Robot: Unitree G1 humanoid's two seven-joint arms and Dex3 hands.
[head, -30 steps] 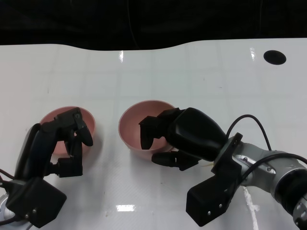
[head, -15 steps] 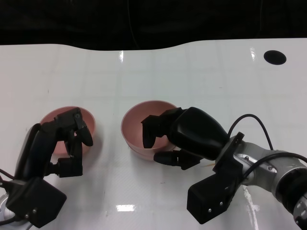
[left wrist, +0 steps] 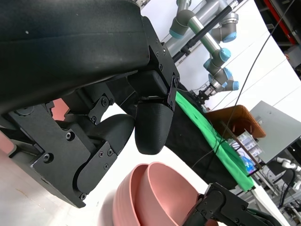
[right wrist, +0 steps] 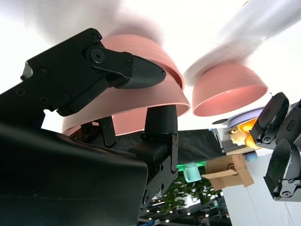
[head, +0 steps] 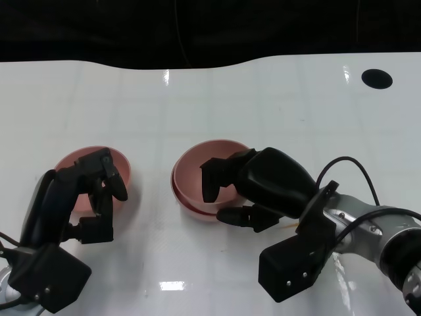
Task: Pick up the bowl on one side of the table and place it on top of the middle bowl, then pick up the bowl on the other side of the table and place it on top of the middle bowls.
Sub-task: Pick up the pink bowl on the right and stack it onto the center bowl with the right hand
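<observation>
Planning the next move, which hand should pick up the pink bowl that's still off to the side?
The left hand, probably: its fingers already hang over the side bowl, while the right hand grips the nested middle bowls.

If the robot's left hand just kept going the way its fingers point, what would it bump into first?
Most likely the pink bowl on the left. The left hand already hangs over its near rim, fingers curled toward it. Whether they touch it yet is hard to tell.
</observation>
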